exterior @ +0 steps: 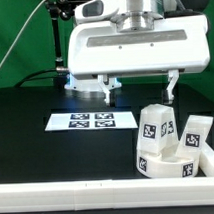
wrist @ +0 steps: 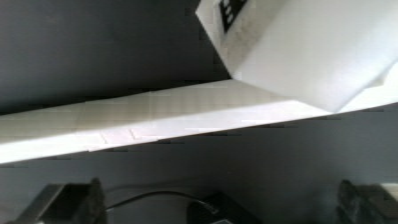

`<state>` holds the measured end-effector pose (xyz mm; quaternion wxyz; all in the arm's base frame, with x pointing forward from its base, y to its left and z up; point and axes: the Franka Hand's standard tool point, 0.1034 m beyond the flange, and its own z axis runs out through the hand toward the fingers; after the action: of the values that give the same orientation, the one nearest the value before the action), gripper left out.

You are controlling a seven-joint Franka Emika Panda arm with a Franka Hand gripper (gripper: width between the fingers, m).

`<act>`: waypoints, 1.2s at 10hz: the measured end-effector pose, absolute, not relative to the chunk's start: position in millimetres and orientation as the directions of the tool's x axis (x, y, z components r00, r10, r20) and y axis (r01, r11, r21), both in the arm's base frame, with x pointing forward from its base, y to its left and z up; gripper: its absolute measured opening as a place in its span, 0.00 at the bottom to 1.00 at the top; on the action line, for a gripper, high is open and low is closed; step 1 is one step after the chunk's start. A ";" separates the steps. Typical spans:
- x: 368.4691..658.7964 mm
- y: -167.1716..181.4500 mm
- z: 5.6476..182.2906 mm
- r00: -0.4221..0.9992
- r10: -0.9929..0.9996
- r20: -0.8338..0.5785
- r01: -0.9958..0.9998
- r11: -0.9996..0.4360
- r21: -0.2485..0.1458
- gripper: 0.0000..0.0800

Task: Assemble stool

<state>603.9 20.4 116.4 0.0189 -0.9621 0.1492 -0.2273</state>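
Above the black bench (exterior: 36, 137), the white gripper (exterior: 141, 91) hangs with fingers (exterior: 172, 89) spread wide, holding nothing. White plastic tagged stool legs (exterior: 157, 127) and thick round seat disc (exterior: 167, 166) cluster at the exterior view's right, beside the marker board (exterior: 91, 121).

The robot's end part is a wide white housing (exterior: 133, 49) with rounded corners and a smooth, slightly glossy shell, and above it sits a grey metallic cylinder (exterior: 140, 6) that joins it to the arm. From the underside of the housing hang two thin fingers (exterior: 109, 92), which are white with small dark tips, and one more finger (exterior: 172, 88) stands at the other end of the housing. In the wrist view the fingers (wrist: 71, 202) appear only as dark blurred blocks, with a thin dark cable (wrist: 160, 197) curving between them.
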 end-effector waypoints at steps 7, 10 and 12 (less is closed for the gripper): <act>598.2 25.1 112.9 0.930 -0.357 0.086 -0.343 -0.928 -0.143 0.81; 594.7 36.1 109.0 0.814 -0.581 0.027 -0.575 -0.811 -0.107 0.81; 594.7 35.7 108.1 0.818 -0.575 0.028 -0.569 -0.815 -0.108 0.81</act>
<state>594.7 35.7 108.1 0.0471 -0.9522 0.3004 -0.0298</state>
